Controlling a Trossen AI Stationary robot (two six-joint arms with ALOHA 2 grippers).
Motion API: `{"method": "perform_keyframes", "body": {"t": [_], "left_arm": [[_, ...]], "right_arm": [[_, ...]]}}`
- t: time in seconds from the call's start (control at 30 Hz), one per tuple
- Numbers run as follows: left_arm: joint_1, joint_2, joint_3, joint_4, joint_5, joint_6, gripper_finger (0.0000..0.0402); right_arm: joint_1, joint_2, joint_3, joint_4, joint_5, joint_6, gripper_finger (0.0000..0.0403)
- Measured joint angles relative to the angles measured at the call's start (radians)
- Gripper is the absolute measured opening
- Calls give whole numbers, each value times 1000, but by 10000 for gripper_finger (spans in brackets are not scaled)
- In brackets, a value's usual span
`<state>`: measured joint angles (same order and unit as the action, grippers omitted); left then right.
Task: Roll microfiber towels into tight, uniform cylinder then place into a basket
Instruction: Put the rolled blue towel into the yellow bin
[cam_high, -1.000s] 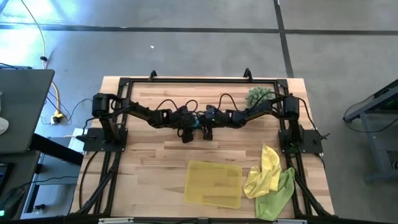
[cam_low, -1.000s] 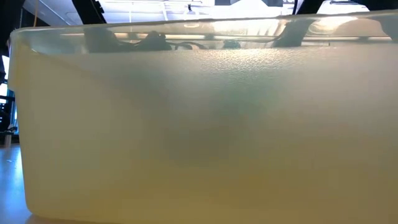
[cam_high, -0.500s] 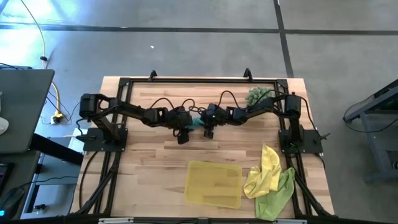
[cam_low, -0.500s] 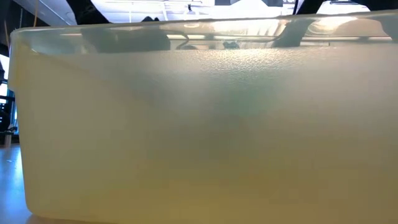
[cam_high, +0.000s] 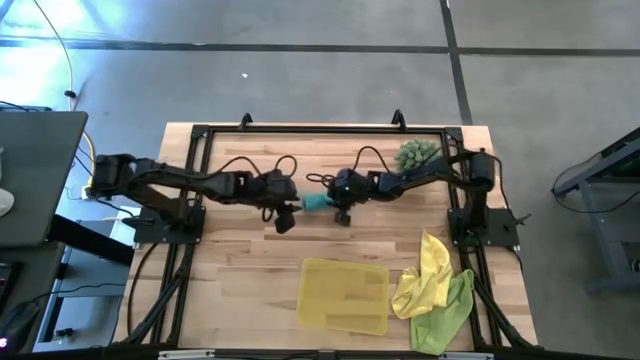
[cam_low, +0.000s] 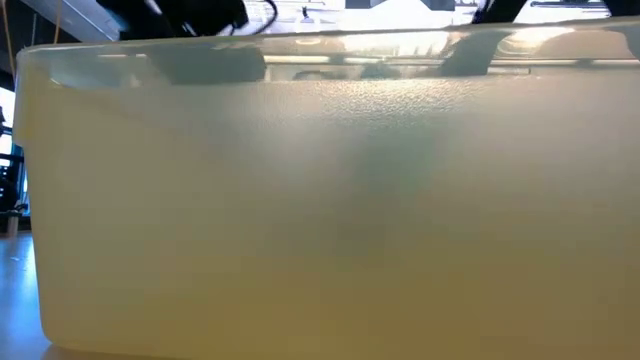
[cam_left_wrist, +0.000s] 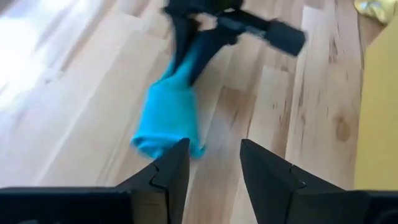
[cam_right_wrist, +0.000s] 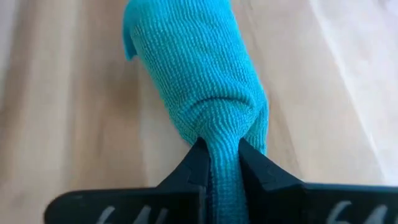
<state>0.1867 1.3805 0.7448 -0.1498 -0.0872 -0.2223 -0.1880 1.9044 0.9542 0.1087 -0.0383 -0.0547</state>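
Teal towel (cam_right_wrist: 205, 93) pinched in right claw (cam_right_wrist: 219, 163), arm stretched across table.

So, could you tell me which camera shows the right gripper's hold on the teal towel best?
The right wrist view: the right gripper is shut on one end of the rolled teal towel. The left wrist view shows it farther off, the high view shows it small, and the low view shows only the basket.

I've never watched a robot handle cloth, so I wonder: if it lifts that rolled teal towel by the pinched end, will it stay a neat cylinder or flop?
The rolled teal microfiber towel will probably droop: the right end effector squeezes its end thin, so it looks soft. It seems light. The loose far end may unroll.
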Motion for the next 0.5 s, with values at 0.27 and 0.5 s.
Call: {"method": "perform_keyframes", "body": {"t": [0.27,0.5], "left_arm": [[-55,-66,1,-42,-144,-37,131],[-66,-66,0,-71,-171,-38,131]], "right_arm": [[145,-222,2,-201,136,117,15],[389,-380,4,-283,251,395,14]]}}
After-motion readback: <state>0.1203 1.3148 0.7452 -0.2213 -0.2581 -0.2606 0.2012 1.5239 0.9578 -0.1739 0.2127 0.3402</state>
